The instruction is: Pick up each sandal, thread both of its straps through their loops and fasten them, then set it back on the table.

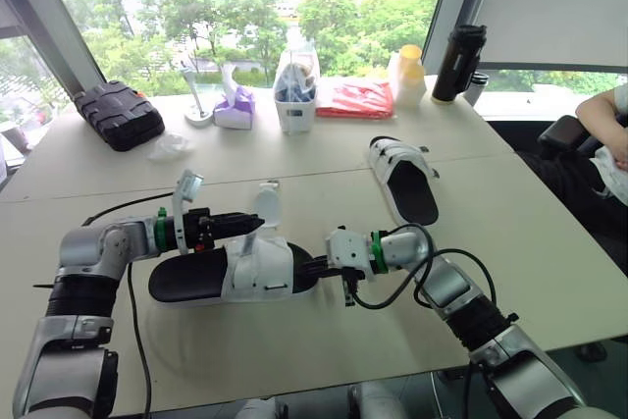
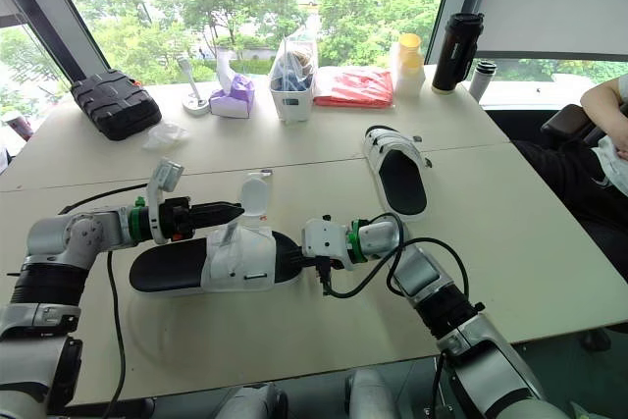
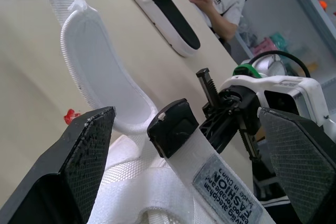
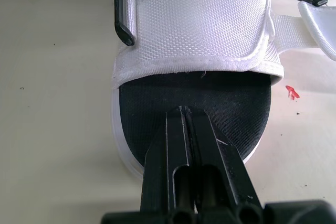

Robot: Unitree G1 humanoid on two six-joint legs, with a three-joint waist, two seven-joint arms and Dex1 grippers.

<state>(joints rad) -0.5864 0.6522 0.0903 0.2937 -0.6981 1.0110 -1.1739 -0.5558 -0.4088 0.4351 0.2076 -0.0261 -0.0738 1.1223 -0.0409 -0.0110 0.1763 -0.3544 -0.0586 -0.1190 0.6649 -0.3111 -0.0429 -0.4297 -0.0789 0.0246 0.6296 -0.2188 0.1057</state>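
The near sandal (image 1: 196, 280), black-soled with white straps, lies flat on the table in front of me. My left gripper (image 1: 253, 224) hovers open over its upper. In the left wrist view a white strap with a black loop (image 3: 173, 128) lies between the fingers (image 3: 84, 166). A loose white strap end (image 1: 270, 205) stands up just beyond them. My right gripper (image 4: 184, 110) is shut, its tips resting on the black footbed (image 4: 157, 100) at the toe. The second sandal (image 1: 404, 179) lies farther back on the right, away from both grippers.
Along the back of the table stand a black case (image 1: 118, 113), a purple tissue box (image 1: 234, 105), a white caddy (image 1: 294, 95), a red packet (image 1: 355, 97), a yellow-capped bottle (image 1: 407, 74) and a black flask (image 1: 457, 62). A person (image 1: 603, 115) sits at the right.
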